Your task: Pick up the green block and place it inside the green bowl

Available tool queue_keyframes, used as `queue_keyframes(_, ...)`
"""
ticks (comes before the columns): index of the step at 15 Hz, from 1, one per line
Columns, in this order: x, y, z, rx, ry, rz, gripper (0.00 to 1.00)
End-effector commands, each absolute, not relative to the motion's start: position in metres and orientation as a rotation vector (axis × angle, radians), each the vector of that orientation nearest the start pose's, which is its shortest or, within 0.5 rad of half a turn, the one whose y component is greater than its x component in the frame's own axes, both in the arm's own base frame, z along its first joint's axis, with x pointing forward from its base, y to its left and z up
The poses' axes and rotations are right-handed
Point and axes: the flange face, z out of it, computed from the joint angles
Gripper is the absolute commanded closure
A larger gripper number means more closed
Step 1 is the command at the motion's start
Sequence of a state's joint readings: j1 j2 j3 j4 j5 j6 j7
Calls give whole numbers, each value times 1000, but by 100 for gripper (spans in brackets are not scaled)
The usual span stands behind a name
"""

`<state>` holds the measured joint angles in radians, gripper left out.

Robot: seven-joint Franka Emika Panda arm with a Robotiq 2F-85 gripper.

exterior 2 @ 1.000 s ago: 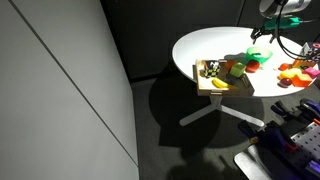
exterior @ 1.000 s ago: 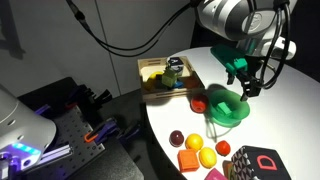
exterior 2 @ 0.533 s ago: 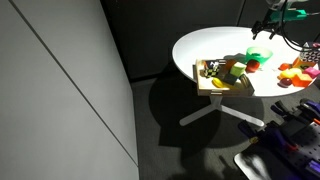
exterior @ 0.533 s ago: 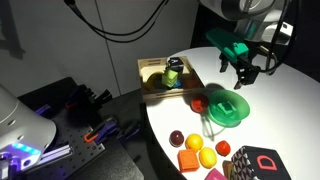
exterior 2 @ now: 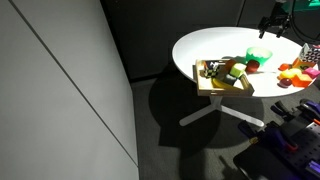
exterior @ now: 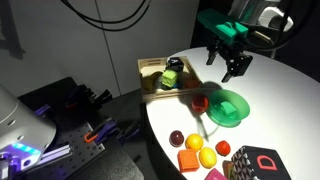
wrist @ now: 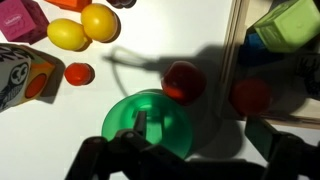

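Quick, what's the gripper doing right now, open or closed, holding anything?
Gripper: open, holding nothing, in the air near the green bowl.

Round bright green plastic bowl (wrist: 172, 112) is showing a smooth, glossy wall; round white tabletop (wrist: 45, 125) is looking smooth and matt; shallow pale wooden tray (exterior: 155, 62) is appearing dull-finished; yellow plastic toy fruits (wrist: 100, 22) are shining faintly

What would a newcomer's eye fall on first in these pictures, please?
The round, bright green plastic bowl on the white round table stands out first, with the robot's gripper hovering open above it. Beside it sits a shallow wooden tray holding a pale green block.
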<state>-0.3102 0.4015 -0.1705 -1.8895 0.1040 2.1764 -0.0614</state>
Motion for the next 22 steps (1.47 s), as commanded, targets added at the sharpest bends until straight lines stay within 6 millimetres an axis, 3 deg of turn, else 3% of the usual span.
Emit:
queue_keyframes(1,535,-266,313,-3038,709,199,0)
queue_keyframes(15,488,-222,383,-3106,591,87,0)
queue_keyframes(18,480,-219,391,-3095,607,45,0)
queue_keyframes(19,491,-224,383,-3091,579,88,0)
queue_keyframes(22,486,-222,388,-3088,586,70,0)
